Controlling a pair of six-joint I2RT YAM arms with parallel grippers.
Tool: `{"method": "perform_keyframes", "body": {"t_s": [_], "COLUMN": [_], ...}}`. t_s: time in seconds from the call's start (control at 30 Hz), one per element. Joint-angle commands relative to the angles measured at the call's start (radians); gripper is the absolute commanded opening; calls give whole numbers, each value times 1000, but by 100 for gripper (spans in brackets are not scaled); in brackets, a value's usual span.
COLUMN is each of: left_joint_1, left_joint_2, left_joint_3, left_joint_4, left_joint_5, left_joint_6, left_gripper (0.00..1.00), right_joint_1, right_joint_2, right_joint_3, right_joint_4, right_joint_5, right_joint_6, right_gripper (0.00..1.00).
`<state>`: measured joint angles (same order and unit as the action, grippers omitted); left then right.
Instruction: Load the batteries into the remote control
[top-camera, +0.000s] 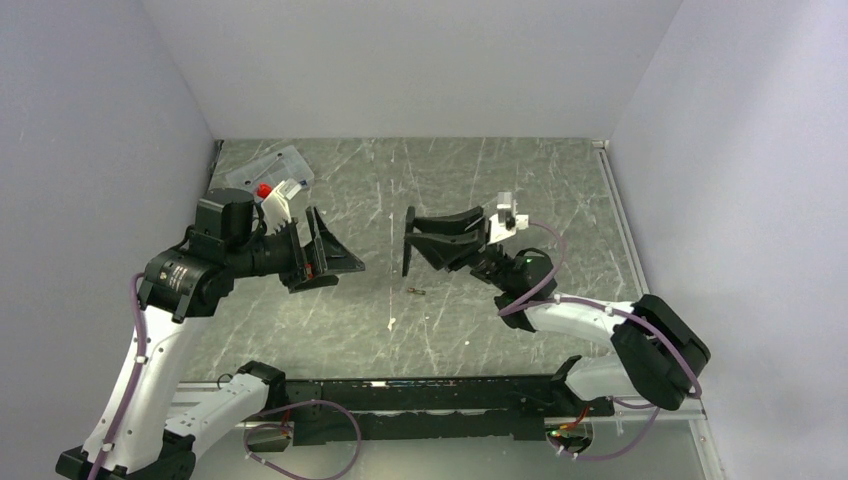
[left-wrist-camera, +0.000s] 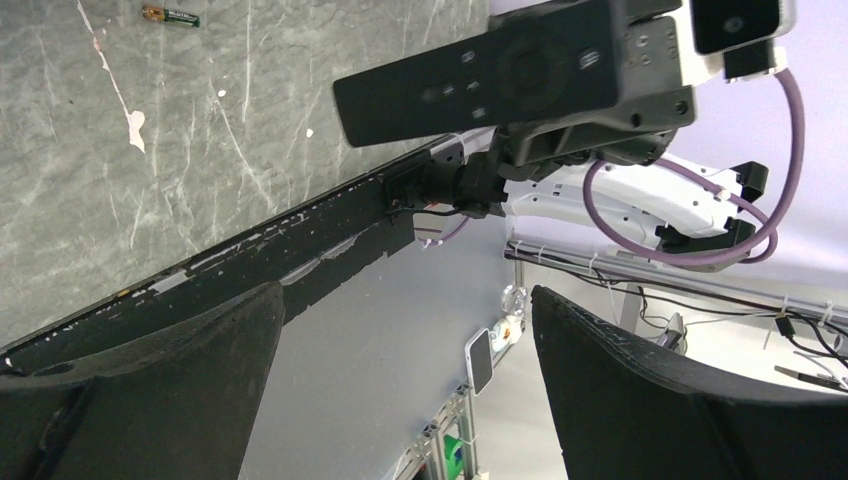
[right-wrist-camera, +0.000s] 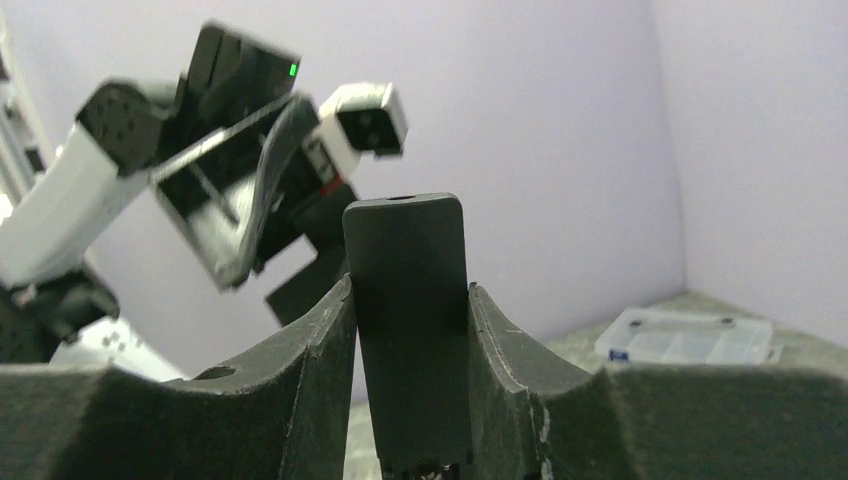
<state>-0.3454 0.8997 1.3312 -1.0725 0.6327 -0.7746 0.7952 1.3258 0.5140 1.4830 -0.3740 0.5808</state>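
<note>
We could read no markings on the tiny battery (top-camera: 417, 291); the bottom edge cut off the remote control (right-wrist-camera: 408, 330).

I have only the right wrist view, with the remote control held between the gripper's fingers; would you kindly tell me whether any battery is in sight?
Observer: Yes, one battery lies on the table, roughly midway between the two arms.
Operator: Thank you. Is the left gripper carrying anything?
Observer: No, the left gripper is wide open and empty.
Operator: Which face of the remote control is turned toward it?
Observer: The button side of the remote control, as the left wrist view shows.
</note>
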Motion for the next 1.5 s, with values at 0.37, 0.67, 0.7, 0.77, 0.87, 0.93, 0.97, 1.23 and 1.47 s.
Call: {"method": "perform_keyframes", "body": {"t_s": [0.37,0.67,0.7,0.77,0.87,0.93,0.97,1.23,1.47], "left_joint_1": [5,5,5,5,5,5,5,5,5], "left_joint_2": [34,11,10,8,8,8,8,20,29], "left_joint_3": [105,76,73,75,78,77,76,74,93], "left_joint_4": [40,34,34,33,20,14,11,-15,-100], "left_joint_5": [42,36,35,28,13,8,4,-33,-197], "left_joint_6": [33,37,38,42,53,58,61,99,135], "left_gripper": [99,99,99,99,99,100,99,99,99], "right_joint_1": [-108,-109,-110,-110,-109,-108,-108,-108,-105], "right_joint_2": [-33,-90,-102,-135,-219,-262,-279,-392,-421], "right_joint_3": [422,275,259,238,245,260,256,238,255], "right_joint_4": [233,226,215,130,-201,-401,-459,-998,-1364], "right_joint_5": [118,56,38,-8,-115,-159,-182,-192,-147], "right_joint_6": [140,144,137,118,36,-18,-44,-231,-377], "right_gripper": [0,0,0,0,0,0,0,0,0]}}
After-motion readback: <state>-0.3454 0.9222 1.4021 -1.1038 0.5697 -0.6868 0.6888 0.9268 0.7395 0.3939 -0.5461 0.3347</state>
